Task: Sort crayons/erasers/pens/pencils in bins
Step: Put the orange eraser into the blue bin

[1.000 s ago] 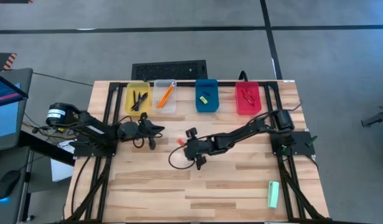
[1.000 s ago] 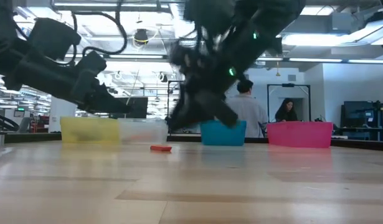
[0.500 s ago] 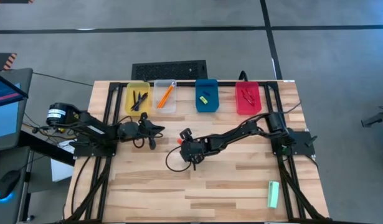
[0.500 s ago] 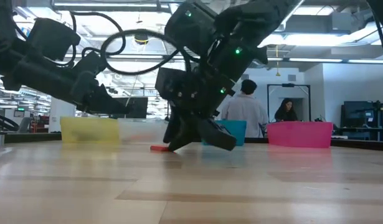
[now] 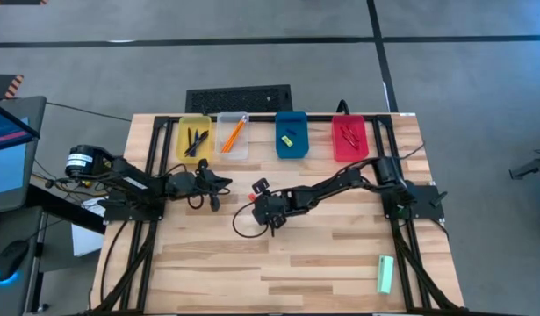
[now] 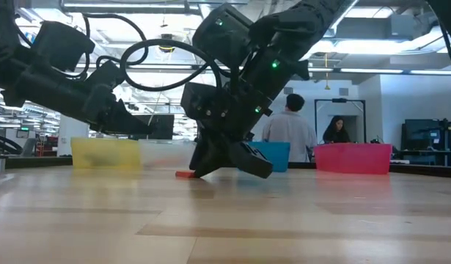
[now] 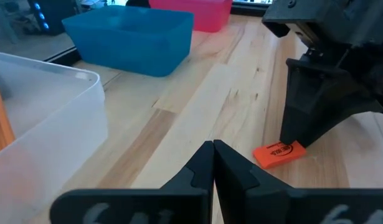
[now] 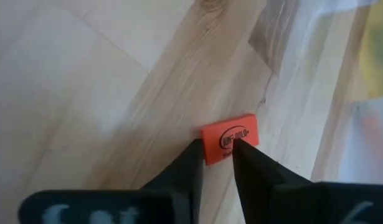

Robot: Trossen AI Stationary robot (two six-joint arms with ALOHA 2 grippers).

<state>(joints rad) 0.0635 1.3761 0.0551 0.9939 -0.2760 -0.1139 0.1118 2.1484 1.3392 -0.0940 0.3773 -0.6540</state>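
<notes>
The right tool (image 5: pixel 253 197) is down at the counter (image 5: pixel 340 263) over the last loose item, a red-orange eraser (image 8: pixel 229 138) lying flat on the wood. It comes in steeply, fingertips (image 8: pixel 192 157) pointed at the counter, which suits a thin block that can only be pinched from above. In the right wrist view the two fingers stand a narrow gap apart, one tip at the eraser's near corner and the other at its near edge. They look to touch it or nearly so, but they have not closed on it and it is not lifted. The left wrist view agrees: the dark fingers stand on the counter right against the eraser (image 7: pixel 278 153), which lies flat.

Past the tool, along the counter's far edge, the four bins stand in a row. The yellow bin (image 5: pixel 194 139) has pens (image 5: pixel 196 140), the clear bin (image 5: pixel 234 136) pencils (image 5: pixel 234 132), the blue bin (image 5: pixel 291 134) a yellow eraser (image 5: pixel 287 138), and the red bin (image 5: pixel 349 139) crayons (image 5: pixel 348 133). So this eraser most likely belongs in the blue bin, beyond the tool and a little to its right.

The left tool (image 5: pixel 224 184) waits just beside the right one, off the counter, fingers shut together on nothing. A pale green bar (image 5: pixel 385 274) lies well apart, toward the counter's near right corner.
</notes>
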